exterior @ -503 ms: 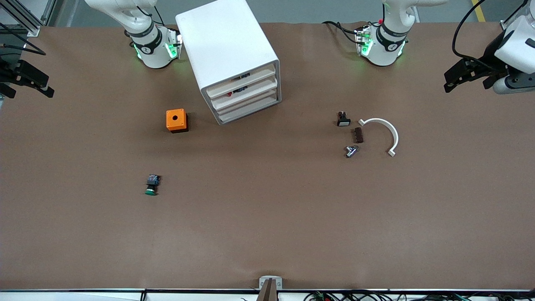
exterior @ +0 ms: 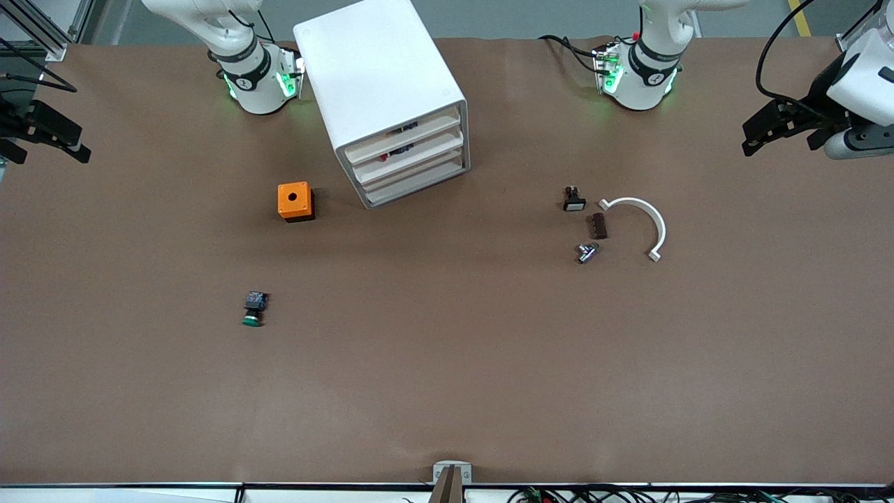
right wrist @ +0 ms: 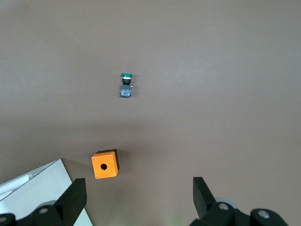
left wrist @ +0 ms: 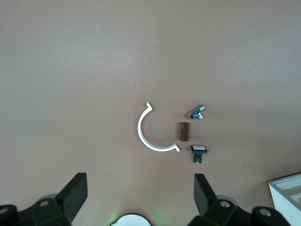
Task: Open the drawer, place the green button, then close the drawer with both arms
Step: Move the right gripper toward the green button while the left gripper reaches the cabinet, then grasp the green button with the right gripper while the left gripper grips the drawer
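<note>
Count on table: one white drawer cabinet, one orange box, one green-capped button. One black-and-white switch, one brown block, one metal fitting, one white curved bracket.

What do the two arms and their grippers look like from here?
Both arms are white with black bands; the left arm's base and the right arm's base glow green, each band bearing a small round white mark. Black cables run to the left arm. The left gripper and right gripper are black, with blunt angular fingers.
</note>
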Robot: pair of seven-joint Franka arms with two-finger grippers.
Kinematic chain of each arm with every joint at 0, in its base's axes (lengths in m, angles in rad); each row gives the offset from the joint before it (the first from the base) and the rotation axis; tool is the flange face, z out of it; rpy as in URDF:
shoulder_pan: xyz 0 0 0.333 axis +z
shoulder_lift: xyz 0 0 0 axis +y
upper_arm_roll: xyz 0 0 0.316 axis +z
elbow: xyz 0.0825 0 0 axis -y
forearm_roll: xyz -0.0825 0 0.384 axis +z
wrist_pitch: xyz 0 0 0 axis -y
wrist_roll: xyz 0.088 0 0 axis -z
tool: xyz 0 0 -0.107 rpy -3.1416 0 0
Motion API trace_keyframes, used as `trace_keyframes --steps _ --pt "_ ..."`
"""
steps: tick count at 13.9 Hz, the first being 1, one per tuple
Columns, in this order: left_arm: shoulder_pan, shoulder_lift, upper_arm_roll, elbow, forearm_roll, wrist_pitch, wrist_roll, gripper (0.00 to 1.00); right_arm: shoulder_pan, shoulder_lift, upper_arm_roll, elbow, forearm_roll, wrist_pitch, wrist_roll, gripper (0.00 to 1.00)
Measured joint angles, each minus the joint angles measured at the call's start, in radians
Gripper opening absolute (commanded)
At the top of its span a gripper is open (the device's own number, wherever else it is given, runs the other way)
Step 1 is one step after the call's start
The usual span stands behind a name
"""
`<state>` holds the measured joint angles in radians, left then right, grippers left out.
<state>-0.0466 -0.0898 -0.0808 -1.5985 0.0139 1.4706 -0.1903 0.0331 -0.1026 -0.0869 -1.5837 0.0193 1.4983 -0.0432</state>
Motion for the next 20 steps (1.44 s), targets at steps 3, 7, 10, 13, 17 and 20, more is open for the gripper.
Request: trace_keyframes --steps 3,7,10,13,17,20 --pt "-0.003 0.046 -0.001 0.002 0.000 -0.009 0.000 1.00 0.000 0.002 -0.002 -0.001 0.000 0.000 0.001 1.00" --pt "-0.013 0.158 -0.033 -0.003 -0.002 0.021 -0.009 1.00 0.000 0.058 -0.002 -0.009 -0.001 0.005 0.000 1.00" --pt "-0.027 0.260 -0.090 -0.004 -0.005 0.092 -0.148 1.00 -0.001 0.175 -0.002 -0.012 -0.002 0.022 0.000 1.00" --pt "-0.081 0.371 -0.136 -0.005 -0.005 0.181 -0.410 1.00 -0.013 0.277 -0.008 0.000 -0.006 0.082 -0.002 1.00" --pt "-0.191 0.523 -0.143 0.002 -0.070 0.320 -0.809 1.00 0.004 0.305 0.000 -0.038 -0.003 0.208 0.102 1.00" --pt "-0.268 0.637 -0.144 0.054 -0.122 0.352 -1.085 1.00 0.024 0.355 0.004 -0.162 0.031 0.435 0.127 1.00"
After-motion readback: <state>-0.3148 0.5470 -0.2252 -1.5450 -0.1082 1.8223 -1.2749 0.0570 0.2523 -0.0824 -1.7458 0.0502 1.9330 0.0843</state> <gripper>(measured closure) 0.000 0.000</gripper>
